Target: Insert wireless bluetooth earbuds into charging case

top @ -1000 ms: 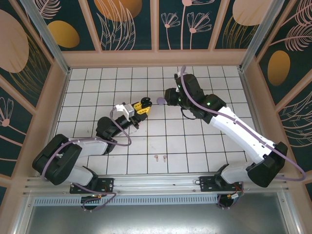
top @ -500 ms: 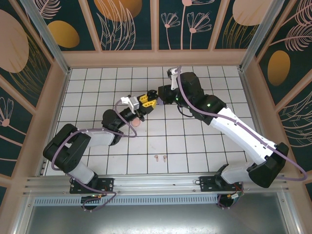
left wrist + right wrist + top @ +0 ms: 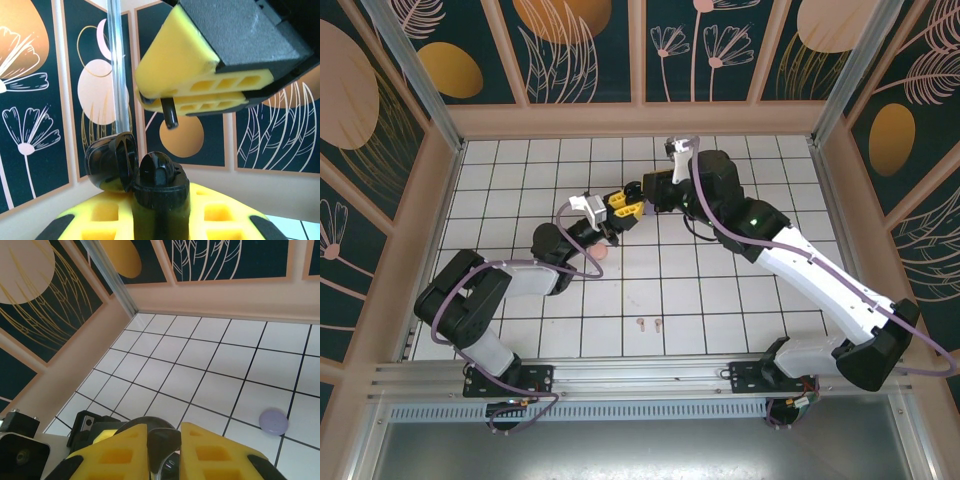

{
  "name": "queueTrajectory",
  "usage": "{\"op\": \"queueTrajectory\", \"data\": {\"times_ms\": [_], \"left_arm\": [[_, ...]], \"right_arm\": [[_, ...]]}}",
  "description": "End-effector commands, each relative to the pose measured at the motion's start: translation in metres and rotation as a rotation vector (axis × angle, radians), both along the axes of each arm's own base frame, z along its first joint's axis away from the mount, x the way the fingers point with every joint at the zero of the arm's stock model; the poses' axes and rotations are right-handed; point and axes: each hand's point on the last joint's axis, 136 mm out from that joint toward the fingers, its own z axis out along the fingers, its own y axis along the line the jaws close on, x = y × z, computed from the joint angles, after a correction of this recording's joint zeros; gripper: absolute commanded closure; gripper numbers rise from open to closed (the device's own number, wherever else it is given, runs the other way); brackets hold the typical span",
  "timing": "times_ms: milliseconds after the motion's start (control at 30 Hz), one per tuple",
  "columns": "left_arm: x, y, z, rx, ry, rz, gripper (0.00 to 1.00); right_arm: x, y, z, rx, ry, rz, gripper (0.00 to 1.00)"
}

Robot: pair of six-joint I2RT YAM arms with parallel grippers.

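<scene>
The charging case [image 3: 160,192] clamped in the left gripper [image 3: 159,217] is glossy, smooth black plastic. Both grippers' fingers [image 3: 175,55] look like matt yellow plastic. The earbud stem [image 3: 170,114] pinched by the right gripper [image 3: 143,93] shines black.

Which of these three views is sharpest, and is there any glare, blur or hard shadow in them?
Top external: sharpest, evenly lit, only soft shadows on the white grid-tiled table. Left wrist: small glints on the glossy black open charging case; the yellow fingers pinching a black earbud stem look slightly soft. Right wrist: tiles and the small lilac oval object crisp, the near yellow fingers softer.
</scene>
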Motion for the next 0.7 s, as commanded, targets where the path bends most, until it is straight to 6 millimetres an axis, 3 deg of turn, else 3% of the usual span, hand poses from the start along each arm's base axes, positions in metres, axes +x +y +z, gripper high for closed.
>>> {"op": "queueTrajectory", "data": {"times_ms": [0, 667], "left_arm": [[-0.007, -0.003, 0.015, -0.038, -0.049, -0.033, 1.0], [-0.008, -0.004, 0.019, -0.041, -0.048, -0.041, 1.0]], "right_arm": [[-0.002, 0.007, 0.003, 0.022, -0.022, 0.016, 0.81], [0.001, 0.012, -0.028, -0.026, 0.032, 0.02, 0.82]]}}
